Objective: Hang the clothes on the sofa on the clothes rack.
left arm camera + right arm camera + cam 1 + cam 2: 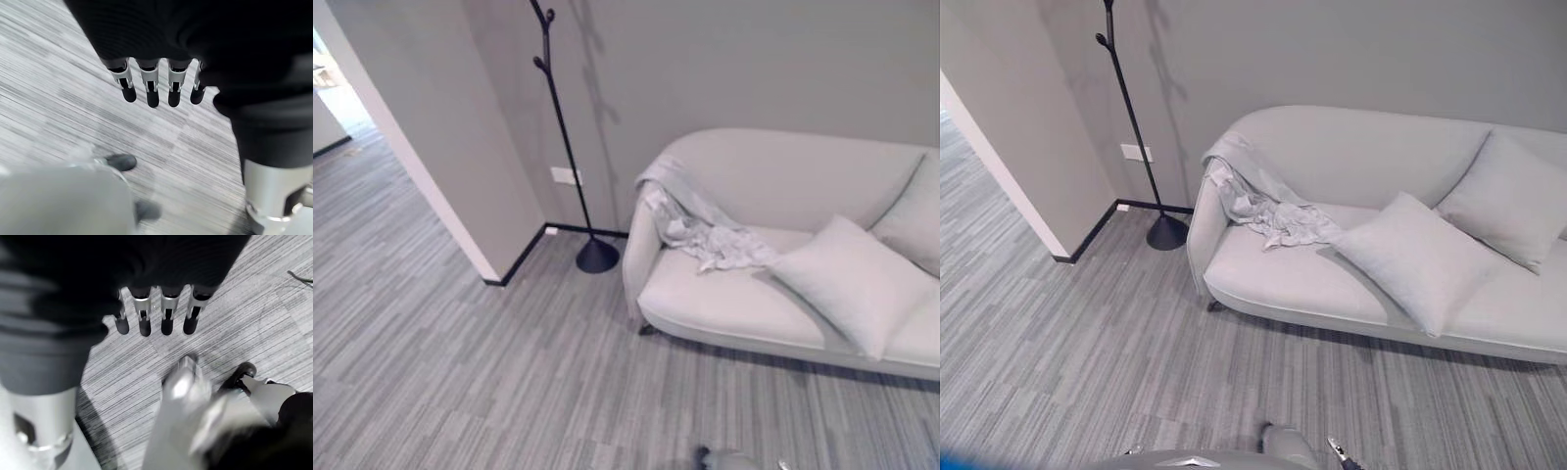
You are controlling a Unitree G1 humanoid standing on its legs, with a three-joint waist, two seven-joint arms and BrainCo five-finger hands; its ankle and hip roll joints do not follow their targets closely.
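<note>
Both hands hang over the grey floor (460,372), the left hand (151,83) and right hand (156,313) with fingers straight, holding nothing. Beyond, crumpled clothes (1268,211) lie over the sofa (1332,284) arm, near the black clothes rack (1136,137).

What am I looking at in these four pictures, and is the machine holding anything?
This is a walking humanoid robot with two arms and hands. The two wide pictures come from a pair of cameras in its head, looking down into a room. They show a light sofa with a crumpled pale garment draped over its arm and seat, and two cushions. Beside the sofa, against the wall, stands a thin black clothes rack on a round base.

The other two pictures come from cameras on the wrists. Each looks along its own hand toward the grey striped floor. The left hand and the right hand hang with straight fingers and hold nothing. The garment is not yet picked up.
</note>
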